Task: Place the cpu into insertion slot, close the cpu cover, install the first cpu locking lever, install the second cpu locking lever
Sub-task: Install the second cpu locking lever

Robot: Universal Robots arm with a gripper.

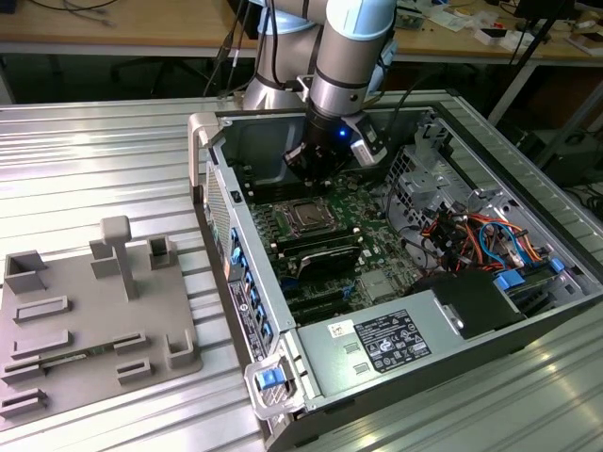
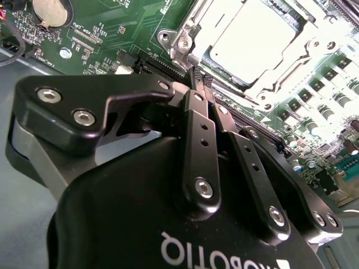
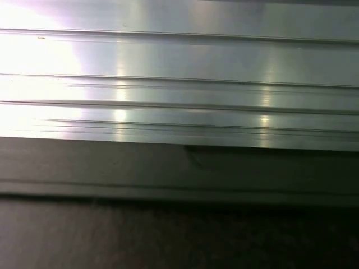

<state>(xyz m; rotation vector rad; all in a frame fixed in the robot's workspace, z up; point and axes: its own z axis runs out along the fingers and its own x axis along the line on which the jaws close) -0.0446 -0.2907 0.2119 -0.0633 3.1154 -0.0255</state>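
Observation:
In the open computer case (image 1: 219, 202), the insertion slot (image 1: 306, 217) lies on the green board. The cpu (image 2: 252, 39) sits in it, its silver-grey top showing. The cpu cover (image 2: 188, 42) lies flat around the chip as a shiny frame. My gripper (image 1: 314, 168) hangs just above the slot's far edge in the exterior view. In the second wrist view my gripper (image 2: 197, 84) is shut, its black fingertips pressed together right at the socket's metal rim. I cannot make out a locking lever there.
Black memory slots (image 1: 320, 250) run beside the socket. A power supply (image 1: 386, 339) and coloured cables (image 1: 471, 235) fill the exterior view's right of the case. A grey fixture plate (image 1: 94, 320) lies on the ribbed aluminium table (image 1: 104, 151). A coin battery (image 2: 50, 8) sits on the board.

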